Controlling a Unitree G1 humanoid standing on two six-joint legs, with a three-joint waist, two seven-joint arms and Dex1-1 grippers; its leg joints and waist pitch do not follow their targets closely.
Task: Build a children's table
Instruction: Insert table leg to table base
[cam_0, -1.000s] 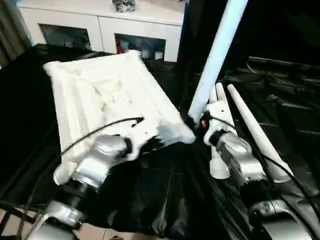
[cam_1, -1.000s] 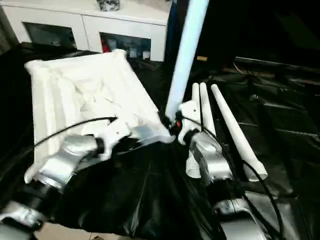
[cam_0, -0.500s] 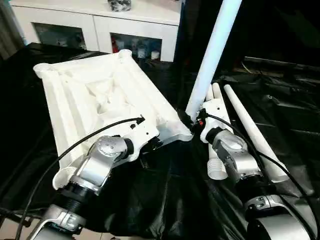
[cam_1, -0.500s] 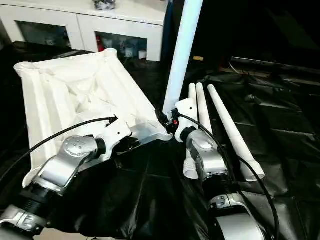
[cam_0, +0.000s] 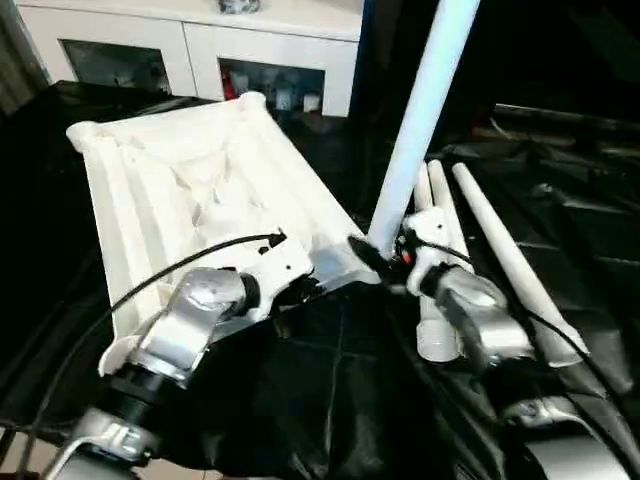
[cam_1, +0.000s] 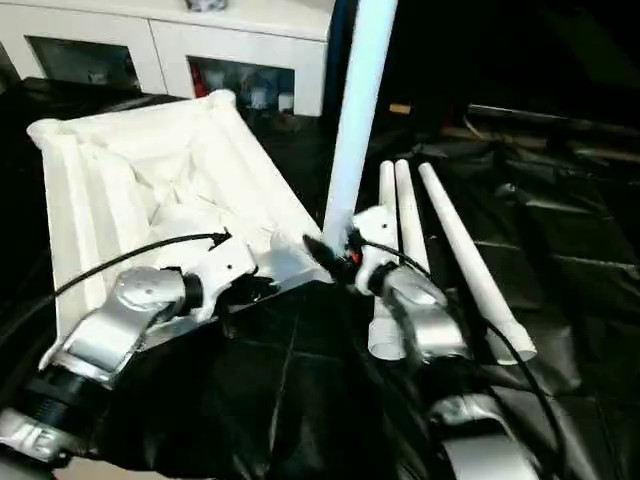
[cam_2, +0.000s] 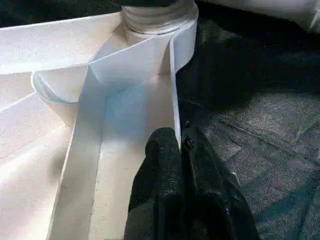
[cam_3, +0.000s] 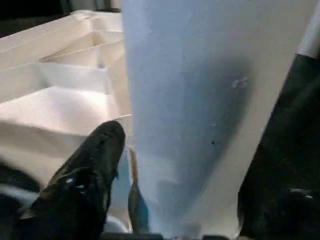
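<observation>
Two arms reach forward over a desk (cam_0: 330, 400) draped in black sheeting, and the largest thing on it is the white tabletop (cam_0: 190, 190), lying upside down with its ribbed underside facing up, on my left half of the surface. Behind it, past the desk's far edge, I can see a white cabinet (cam_0: 200, 50) with glass doors.

One long white leg (cam_0: 420, 110) stands nearly upright at the tabletop's near right corner, its lower end at the round corner socket (cam_2: 157, 15), which the left wrist view shows with the threaded end seated in it. My right tool (cam_0: 385, 260) is at the base of this leg; in the right wrist view one black finger (cam_3: 95, 160) lies against the leg's side and the leg fills the space beside it, and the tool is opening to let go of the leg.

Three more legs (cam_0: 500, 260) lie side by side on the black sheeting to the right of the tabletop, just beyond my right forearm, running away from me.

My left tool (cam_2: 181, 165) is at the tabletop's near edge, a little left of the socket corner. Its two fingers are pinched narrow on the thin upright rim wall there.
</observation>
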